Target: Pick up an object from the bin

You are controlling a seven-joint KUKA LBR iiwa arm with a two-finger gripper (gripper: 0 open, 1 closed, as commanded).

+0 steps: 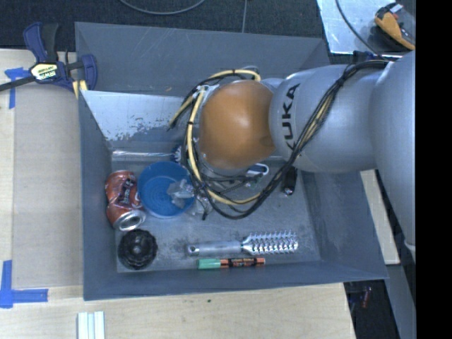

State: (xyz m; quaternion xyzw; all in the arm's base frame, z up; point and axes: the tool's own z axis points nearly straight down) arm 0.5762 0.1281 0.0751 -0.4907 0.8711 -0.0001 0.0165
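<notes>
My gripper (193,193) sits low in the left half of the bin, mostly hidden under the arm's orange cover. It is at the right edge of a blue round cup (159,186), and its tip seems to touch the cup's rim. A crushed red drink can (121,198) lies just left of the cup, against the bin's left wall. A silver hairbrush (244,246) lies on the floor below the gripper.
A black round knob-like thing (136,249) rests in the front left corner. A thin green and orange pen (230,262) lies along the front wall under the brush. The arm covers the bin's middle and right.
</notes>
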